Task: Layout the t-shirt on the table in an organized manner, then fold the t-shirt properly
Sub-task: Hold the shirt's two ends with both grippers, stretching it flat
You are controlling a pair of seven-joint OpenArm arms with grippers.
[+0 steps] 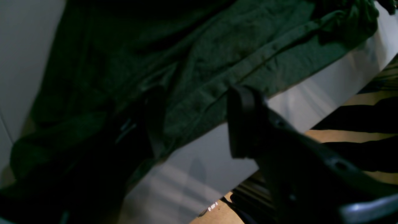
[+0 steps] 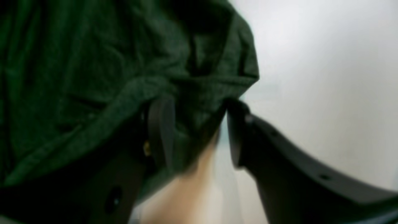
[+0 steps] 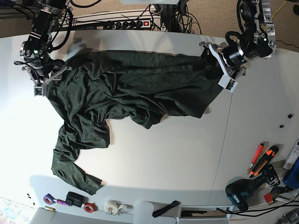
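Cloth is what you see most. On the left of the base view, at about 10 o'clock, the right gripper (image 3: 49, 78) sits at the edge of the t-shirt (image 3: 140, 88). In its own wrist view the right gripper (image 2: 199, 130) has its jaws wide apart. A bunch of green t-shirt (image 2: 93, 77) hangs between them. A thin gap shows next to one finger (image 2: 237, 137), so the cloth is not pinched.

The t-shirt lies on the white table (image 3: 163, 158) and spreads from 10 o'clock across to 2 o'clock. It is wrinkly in the middle. One long sleeve (image 3: 70, 158) runs down toward 7 o'clock and ends in a cuff (image 3: 92, 185).

At 2 o'clock the left gripper (image 3: 217, 65) rests at the other end of the shirt. In its own wrist view the left gripper (image 1: 199, 124) also has wide jaws. The t-shirt (image 1: 217, 56) edge and a bit of the table (image 1: 202, 174) show between them. That view is very dark.

A thin seam (image 3: 224, 140) runs down the table on the right. Rolls of tape (image 3: 112, 207) sit along the near edge at 6 o'clock. A drill (image 3: 243, 192) and orange cutters (image 3: 261, 158) lie at 4 o'clock, well apart from the shirt.
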